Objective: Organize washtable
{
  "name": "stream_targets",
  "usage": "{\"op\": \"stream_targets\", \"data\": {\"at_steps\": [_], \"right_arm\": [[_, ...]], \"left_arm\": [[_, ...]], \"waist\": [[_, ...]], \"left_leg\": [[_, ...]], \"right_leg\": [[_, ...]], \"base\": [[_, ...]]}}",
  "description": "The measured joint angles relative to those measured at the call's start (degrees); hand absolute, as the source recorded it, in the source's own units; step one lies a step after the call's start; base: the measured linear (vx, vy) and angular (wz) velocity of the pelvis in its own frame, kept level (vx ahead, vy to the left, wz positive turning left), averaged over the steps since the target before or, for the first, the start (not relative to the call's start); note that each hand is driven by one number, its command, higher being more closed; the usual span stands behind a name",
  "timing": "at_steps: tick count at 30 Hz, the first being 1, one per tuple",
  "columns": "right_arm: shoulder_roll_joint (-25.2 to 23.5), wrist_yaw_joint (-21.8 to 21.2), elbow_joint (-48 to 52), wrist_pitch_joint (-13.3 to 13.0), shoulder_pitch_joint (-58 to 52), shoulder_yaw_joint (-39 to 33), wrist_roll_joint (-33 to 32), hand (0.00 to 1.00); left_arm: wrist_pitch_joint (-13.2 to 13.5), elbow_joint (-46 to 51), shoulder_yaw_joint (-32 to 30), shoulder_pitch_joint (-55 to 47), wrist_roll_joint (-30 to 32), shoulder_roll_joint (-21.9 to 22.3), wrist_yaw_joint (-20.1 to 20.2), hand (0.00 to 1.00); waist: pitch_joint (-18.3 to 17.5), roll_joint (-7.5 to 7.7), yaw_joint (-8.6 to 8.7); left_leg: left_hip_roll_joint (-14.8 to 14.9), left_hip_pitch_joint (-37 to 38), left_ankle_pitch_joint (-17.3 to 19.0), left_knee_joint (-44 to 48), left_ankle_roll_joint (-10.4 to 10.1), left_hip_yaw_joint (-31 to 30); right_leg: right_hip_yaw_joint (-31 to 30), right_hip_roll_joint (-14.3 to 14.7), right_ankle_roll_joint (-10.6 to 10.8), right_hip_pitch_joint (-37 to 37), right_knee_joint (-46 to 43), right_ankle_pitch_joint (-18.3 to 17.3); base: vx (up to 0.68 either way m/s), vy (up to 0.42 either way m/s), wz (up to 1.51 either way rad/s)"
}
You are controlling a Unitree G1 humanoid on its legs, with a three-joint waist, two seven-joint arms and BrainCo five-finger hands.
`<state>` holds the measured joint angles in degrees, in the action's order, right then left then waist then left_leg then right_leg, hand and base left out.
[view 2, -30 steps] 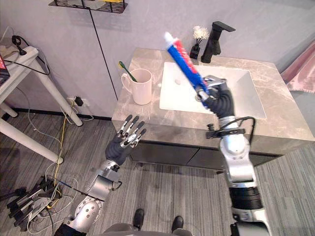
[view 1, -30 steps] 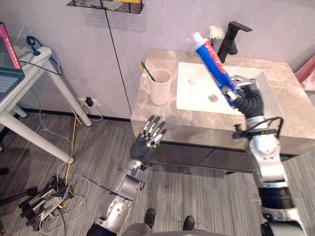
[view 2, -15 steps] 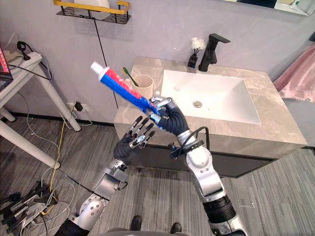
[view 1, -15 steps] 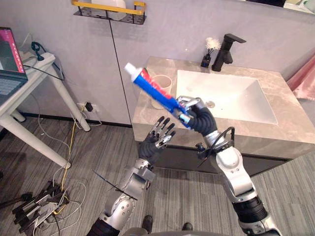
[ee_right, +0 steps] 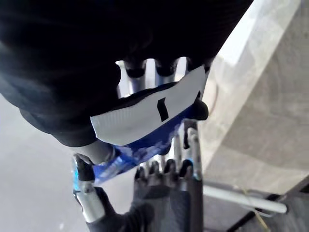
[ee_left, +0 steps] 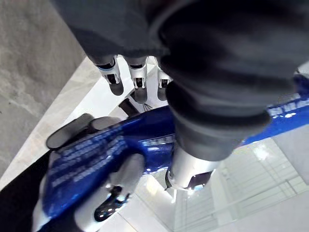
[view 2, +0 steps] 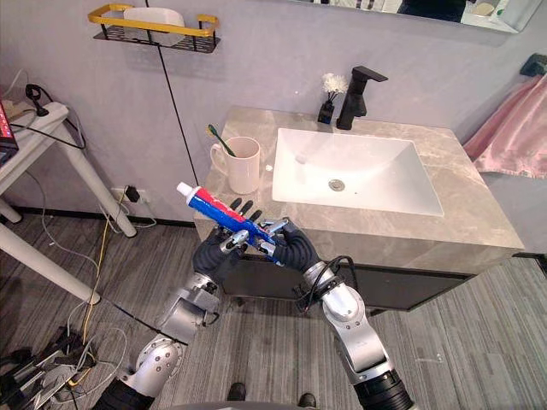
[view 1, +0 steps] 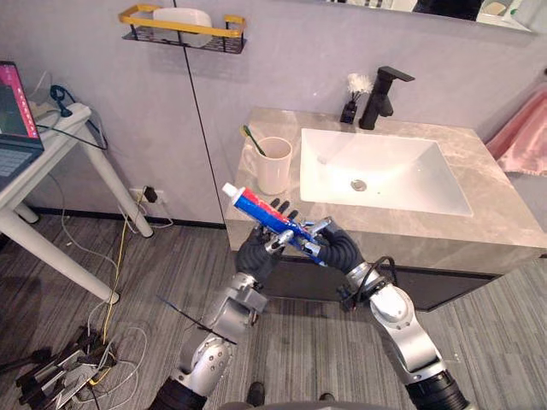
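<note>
A blue and red toothpaste tube (view 1: pixel 272 218) with a white cap hangs in the air before the marble counter (view 1: pixel 479 224), cap end up and to the left. My right hand (view 1: pixel 338 250) is shut on its flat tail end (ee_right: pixel 145 121). My left hand (view 1: pixel 255 254) is open just behind the tube, straight fingers (ee_left: pixel 137 79) reaching up past it and touching it. A white mug (view 1: pixel 275 164) with a green toothbrush stands on the counter's left end, beside the white basin (view 1: pixel 402 175).
A black faucet (view 1: pixel 382 84) and a small vase of white flowers (view 1: pixel 353 92) stand at the counter's back. A yellow-railed wall shelf (view 1: pixel 182 23) hangs up left. A white table with a laptop (view 1: pixel 19 115) is at far left, a pink towel (view 1: pixel 521 141) at far right.
My right hand has carried the tube from over the basin down and left, in front of the counter. The left hand has barely moved. The camera has shifted too.
</note>
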<state>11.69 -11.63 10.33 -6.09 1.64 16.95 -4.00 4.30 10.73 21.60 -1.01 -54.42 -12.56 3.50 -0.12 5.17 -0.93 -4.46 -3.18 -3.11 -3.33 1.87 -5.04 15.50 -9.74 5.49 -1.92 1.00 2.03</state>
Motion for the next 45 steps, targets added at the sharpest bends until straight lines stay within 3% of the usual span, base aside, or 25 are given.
{"op": "stream_targets", "data": {"at_steps": [9,10,24,25,33,36,38,42,45], "right_arm": [[0.1,0.0,-0.1,0.2,-2.7,-0.1,0.0,1.0],[0.1,-0.1,0.0,0.1,-2.9,-0.2,-0.1,1.0],[-0.2,-1.4,0.0,0.0,-3.9,0.6,-1.1,1.0],[-0.3,-1.3,0.0,0.0,-3.9,1.1,-1.1,0.0],[-2.6,-0.9,-0.6,0.2,-3.9,-0.6,-3.1,0.0],[-2.4,-1.2,-2.6,0.6,-5.0,-1.8,-5.0,0.0],[-1.4,-2.4,-4.2,2.1,-7.7,-1.8,-5.1,0.0],[-1.0,-5.6,-5.9,2.8,-10.3,-0.4,-5.0,0.0],[-1.7,-6.8,-7.5,2.8,-11.1,0.0,-5.0,0.0]], "left_arm": [[0.0,1.1,-1.3,0.0,-0.1,0.1,0.0,0.0],[0.0,1.4,-1.3,0.0,-0.1,0.1,0.0,1.0],[-0.6,2.2,-1.6,0.0,-0.2,1.5,0.0,1.0],[-0.6,2.2,-1.9,0.0,-0.1,1.7,0.0,1.0],[-1.7,3.3,-5.2,3.0,1.8,0.1,0.0,1.0],[-1.7,3.1,-11.5,10.7,5.7,-3.8,-0.4,1.0],[-0.5,0.2,-16.3,20.3,9.2,-9.4,-1.6,1.0],[1.5,-6.0,-18.9,33.0,14.5,-15.7,-3.5,1.0],[2.8,-6.9,-19.0,37.5,18.3,-16.9,-4.0,1.0]], "waist": [[-0.5,-0.28,0.16],[-0.5,-0.28,0.15],[-0.5,-0.28,0.19],[-0.5,-0.29,0.2],[-0.5,-0.33,0.17],[-0.6,-0.45,0.16],[-0.6,-0.53,0.09],[-0.6,-0.73,0.24],[-0.6,-0.76,0.4]], "left_leg": [[0.2,0.5,0.0,-0.6,0.0,0.7],[0.2,0.5,0.0,-0.7,0.0,0.7],[0.5,0.5,0.0,-0.7,0.0,1.2],[0.5,0.5,0.1,-0.7,0.0,1.3],[0.6,0.9,0.1,-0.7,0.0,2.1],[0.7,1.0,0.1,-0.6,-0.1,2.3],[0.7,1.0,0.1,-0.5,-0.1,2.3],[0.6,1.0,0.1,-0.6,0.0,2.3],[0.5,1.0,0.1,-0.7,0.0,2.3]], "right_leg": [[-1.2,0.2,0.0,-0.2,0.3,0.0],[-1.3,0.3,0.1,-0.2,0.3,0.1],[-1.6,0.6,0.1,-0.3,0.6,0.1],[-1.6,0.6,0.1,-0.3,0.6,0.1],[-2.0,0.7,0.0,-0.2,0.6,0.2],[-2.1,0.7,-0.1,-0.2,0.6,0.2],[-2.1,0.8,-0.1,-0.1,0.6,0.3],[-2.3,0.7,-0.2,-0.2,0.6,0.3],[-2.5,0.6,-0.2,-0.3,0.6,0.3]], "base": [[0.01,-0.018,-0.06],[0.02,-0.033,0.0],[0.0,-0.005,-0.01],[0.0,0.0,0.0],[-0.01,-0.008,-0.03],[-0.03,-0.014,-0.05],[0.0,0.0,0.0],[0.0,-0.002,-0.01],[0.0,0.0,0.0]]}}
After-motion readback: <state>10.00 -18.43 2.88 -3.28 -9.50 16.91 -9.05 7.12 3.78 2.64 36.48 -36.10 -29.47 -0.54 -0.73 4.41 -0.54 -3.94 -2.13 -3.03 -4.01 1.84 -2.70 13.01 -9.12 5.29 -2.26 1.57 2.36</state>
